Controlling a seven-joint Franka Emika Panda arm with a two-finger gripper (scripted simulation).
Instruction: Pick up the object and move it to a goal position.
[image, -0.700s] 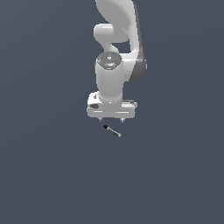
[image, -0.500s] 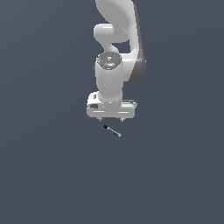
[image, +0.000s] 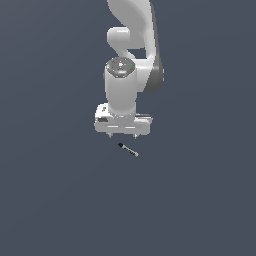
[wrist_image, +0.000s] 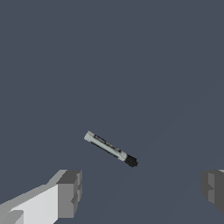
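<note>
Wrist view crops both gripper (wrist_image: 140, 192) fingers below the stick (wrist_image: 111, 149).

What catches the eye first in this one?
The white arm hangs down the middle of a bare grey scene, its gripper open. Just below it lies a tiny stick, black at one end, apart from both fingers in the wrist view.

**A bare simulated scene, not a real room**

The place was a rendered test space. Everything around the white arm (image: 125, 85) was 1 flat, dark blue-grey surface (image: 50, 200) without walls, furniture or texture, and no edge was visible in either view. The arm itself looked smooth and evenly lit, like a computer model. Only 1 small stick (wrist_image: 111, 149) lay on this ground.
</note>
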